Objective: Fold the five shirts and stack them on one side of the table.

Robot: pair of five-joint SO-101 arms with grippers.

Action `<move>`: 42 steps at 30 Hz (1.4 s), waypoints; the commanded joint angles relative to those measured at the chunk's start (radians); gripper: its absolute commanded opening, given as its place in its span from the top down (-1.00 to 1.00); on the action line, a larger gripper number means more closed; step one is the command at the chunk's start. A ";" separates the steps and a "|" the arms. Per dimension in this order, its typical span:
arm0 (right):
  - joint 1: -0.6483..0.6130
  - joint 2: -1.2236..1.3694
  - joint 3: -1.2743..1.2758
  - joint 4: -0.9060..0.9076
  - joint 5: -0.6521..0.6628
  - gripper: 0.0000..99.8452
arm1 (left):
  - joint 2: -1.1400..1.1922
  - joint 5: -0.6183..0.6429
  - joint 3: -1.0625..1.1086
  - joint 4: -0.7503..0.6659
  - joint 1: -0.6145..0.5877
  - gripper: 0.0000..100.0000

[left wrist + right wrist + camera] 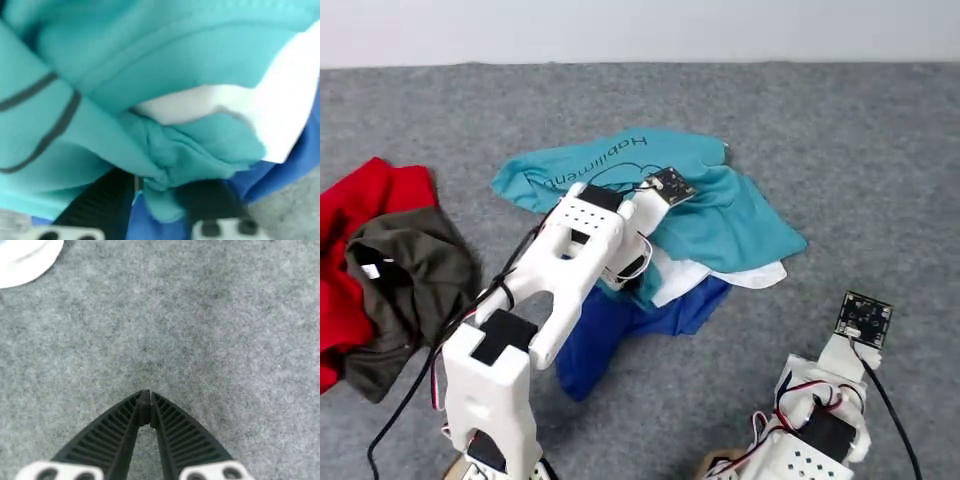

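Left wrist view: shirt in tool

2 white arms; black ribbed claws; black cables.

Light is even and diffuse from overhead across the grey bench: bright, no glare on the felt, shadows soft and narrow, hugging the left arm and the edge of the blue shirt. At the left wrist the white shirt bleaches almost featureless, and folds of the teal shirt shade darker. The right pincer throws hardly any shadow on the felt.
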 commanded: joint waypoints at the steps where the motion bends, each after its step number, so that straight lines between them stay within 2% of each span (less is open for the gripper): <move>1: 0.012 -0.004 0.015 0.005 -0.011 0.98 | -0.081 0.002 -0.059 0.034 -0.037 0.98; 13: 0.012 -0.004 0.015 0.005 -0.011 0.98 | -0.690 0.003 -0.065 0.061 -0.351 0.98; 19: 0.012 -0.004 0.015 0.005 -0.011 0.98 | -0.905 0.003 -0.067 0.057 -0.565 0.97; 24: 0.012 -0.004 0.015 0.005 -0.011 0.98 | -0.991 -0.002 -0.067 -0.006 -0.809 0.97; 33: 0.012 -0.004 0.015 0.005 -0.011 0.98 | -1.002 0.002 -0.059 -0.278 -1.235 0.97; 36: 0.012 -0.004 0.015 0.005 -0.011 0.98 | -1.002 0.002 -0.056 -0.338 -1.304 0.97; 39: 0.012 -0.004 0.015 0.005 -0.011 0.98 | -1.002 -0.005 -0.002 -0.351 -1.312 0.97; 42: 0.012 -0.004 0.015 0.005 -0.011 0.98 | -1.010 -0.081 0.065 -0.345 -1.310 0.91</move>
